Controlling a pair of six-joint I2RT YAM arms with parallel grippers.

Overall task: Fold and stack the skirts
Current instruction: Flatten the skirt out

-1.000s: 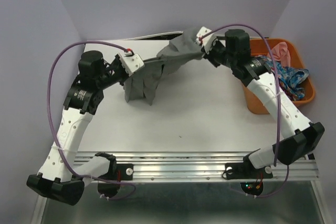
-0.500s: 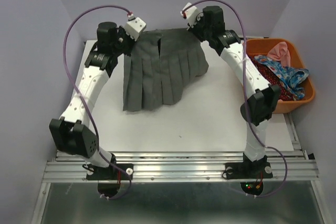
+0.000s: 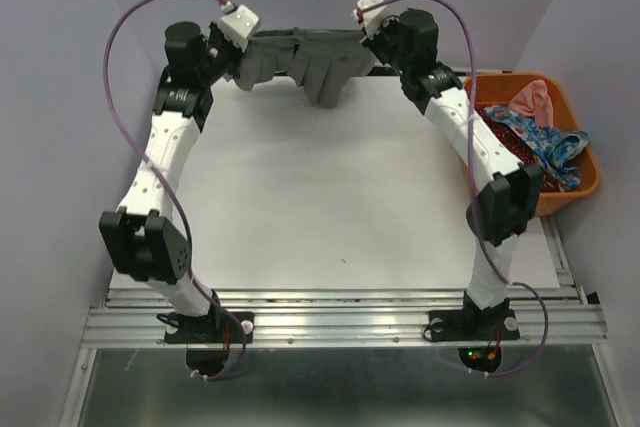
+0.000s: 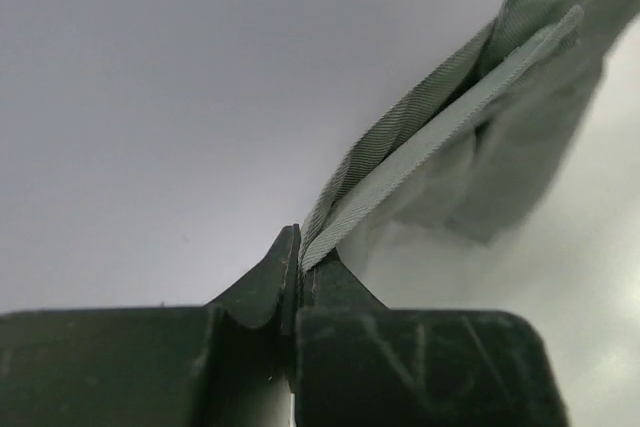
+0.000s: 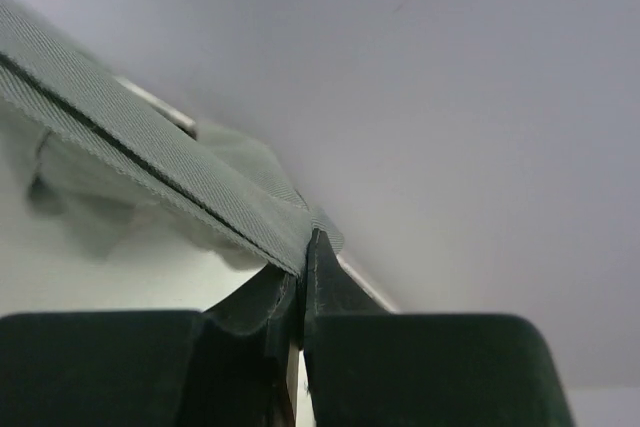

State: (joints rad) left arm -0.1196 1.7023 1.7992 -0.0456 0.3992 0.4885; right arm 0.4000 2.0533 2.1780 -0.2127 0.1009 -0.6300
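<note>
The grey skirt (image 3: 305, 57) hangs stretched between both grippers at the far edge of the table, its pleats bunched and drooping. My left gripper (image 3: 243, 50) is shut on the skirt's left end; its wrist view shows the grey skirt's waistband (image 4: 420, 157) pinched between the black jaws of the left gripper (image 4: 298, 259). My right gripper (image 3: 368, 39) is shut on the right end, and its wrist view shows the grey skirt's band (image 5: 150, 157) running off to the left from the right gripper (image 5: 303, 259). A blue flowered skirt (image 3: 545, 142) and a dark red dotted skirt (image 3: 505, 142) lie in the orange bin.
An orange bin (image 3: 580, 187) stands at the table's right edge and also holds a pink cloth (image 3: 530, 102). The white table top (image 3: 320, 197) spreads in front of the skirt. Lilac walls close in the back and sides.
Both arms have reached away toward the back wall, carrying the grey skirt from the middle of the table to its far edge. The skirt went from spread and hanging to pulled taut between the grippers.
</note>
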